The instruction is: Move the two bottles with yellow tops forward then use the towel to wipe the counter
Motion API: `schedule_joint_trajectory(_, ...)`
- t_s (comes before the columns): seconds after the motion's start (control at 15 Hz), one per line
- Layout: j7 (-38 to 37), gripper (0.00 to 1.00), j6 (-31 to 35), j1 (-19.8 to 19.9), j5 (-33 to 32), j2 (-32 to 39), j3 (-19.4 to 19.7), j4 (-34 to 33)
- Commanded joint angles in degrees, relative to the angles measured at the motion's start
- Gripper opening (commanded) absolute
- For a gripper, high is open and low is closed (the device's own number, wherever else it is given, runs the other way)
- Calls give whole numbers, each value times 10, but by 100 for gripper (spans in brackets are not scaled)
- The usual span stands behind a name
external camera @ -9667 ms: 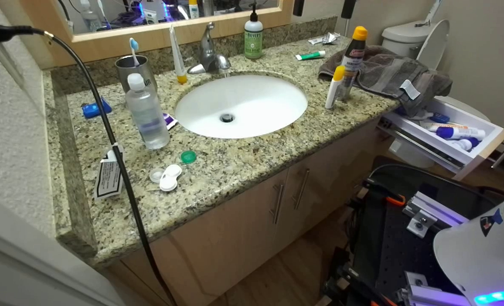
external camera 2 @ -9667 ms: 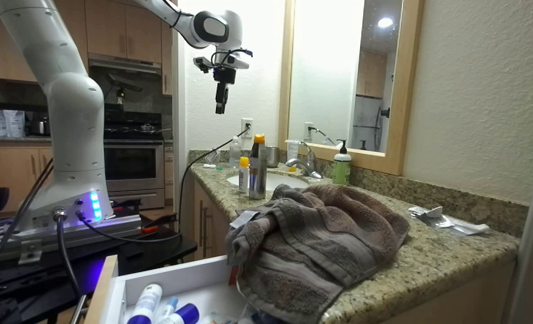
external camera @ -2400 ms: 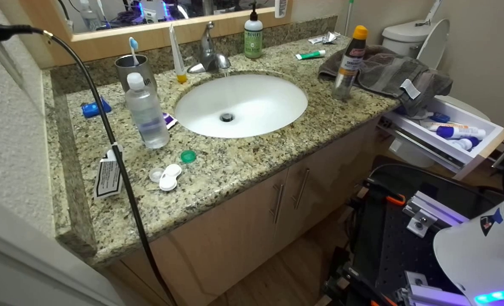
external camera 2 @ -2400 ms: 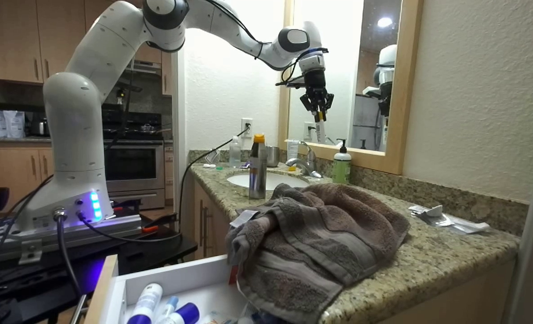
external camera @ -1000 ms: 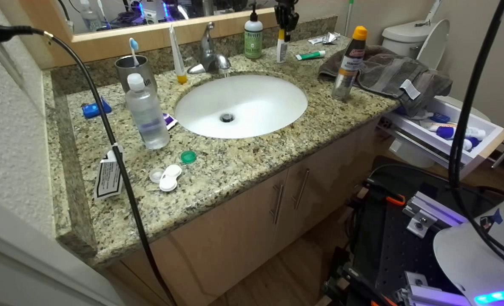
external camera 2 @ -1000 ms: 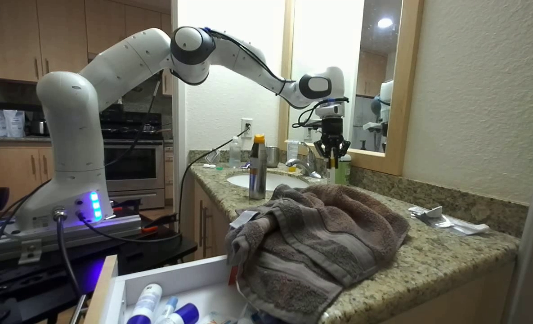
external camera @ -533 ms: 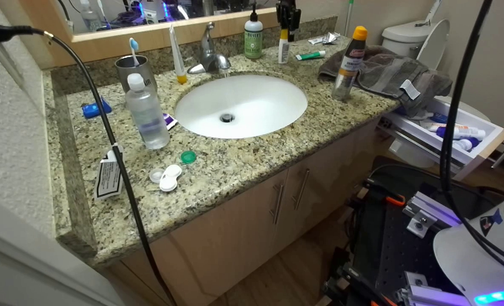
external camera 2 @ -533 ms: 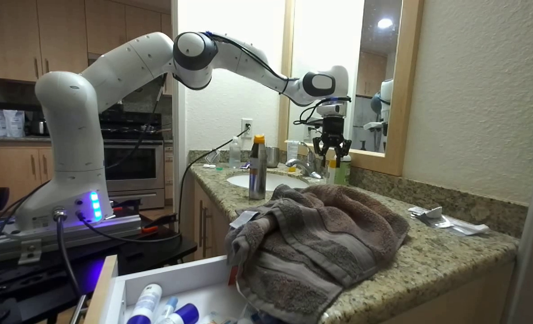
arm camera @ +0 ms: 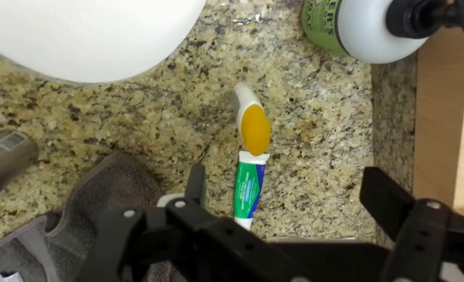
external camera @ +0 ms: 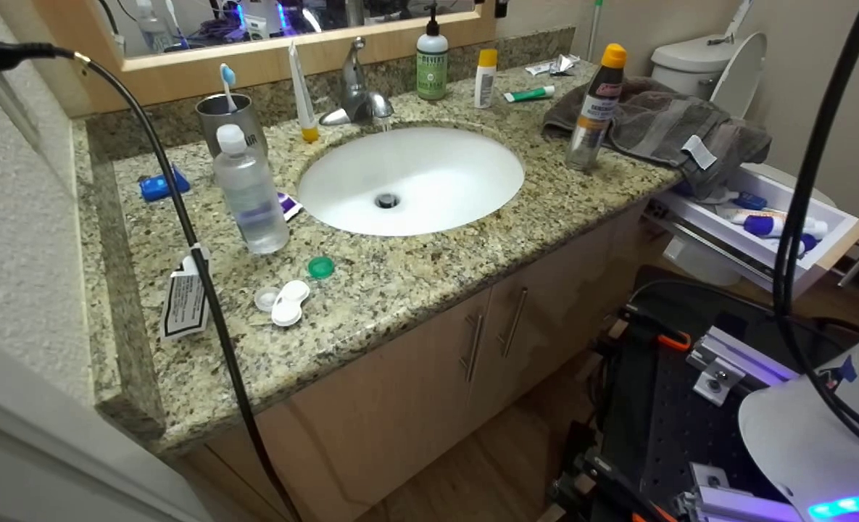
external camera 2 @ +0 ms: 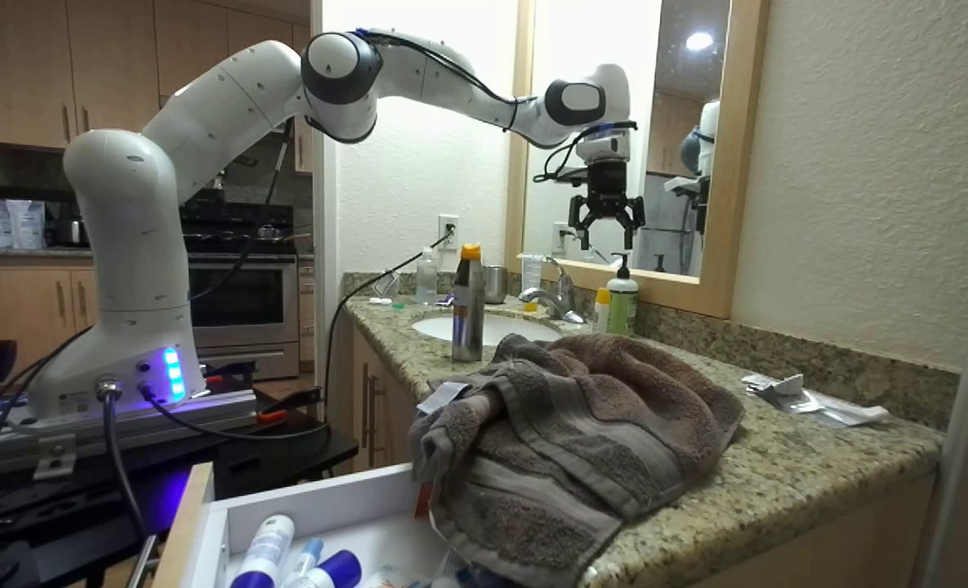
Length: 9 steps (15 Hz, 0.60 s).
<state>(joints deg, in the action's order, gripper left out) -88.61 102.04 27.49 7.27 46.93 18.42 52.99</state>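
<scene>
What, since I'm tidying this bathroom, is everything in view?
Counter: 1, speckled beige, below mirror
Sink: 1, white, in counter
Faucet: 1, silver, by sink
Soap: 1, green, by mirror
Small bottle: 1, white, yellow cap, by soap
Towel: 1, brownish grey, over counter edge
Tall bottle: 1, silver and dark, yellow cap, by towel
Clear bottle: 1, colourless, by sink
Cup: 1, grey, toothbrush inside, by clear bottle
Upright tube: 1, white, by faucet
Lens case: 1, white, on counter
Loose tubes, foil scraps: several, mixed, on counter
Drawer: 1, white, beneath towel
Toilet: 1, white, beyond counter
Stove: 1, black, background
Arm: 1, white, over counter
Hand: 1, black, above counter
</scene>
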Motion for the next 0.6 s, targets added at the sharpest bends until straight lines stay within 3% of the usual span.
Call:
schedule_joint_trajectory(0.0,53,100,-45,-17,-41,-98,17,96)
schedule_joint_trajectory(0.47,109,100,12,-52,-165,-250,30,278)
schedule_joint_trajectory(0.53,95,100,-32,-36,-148,-190,29,189)
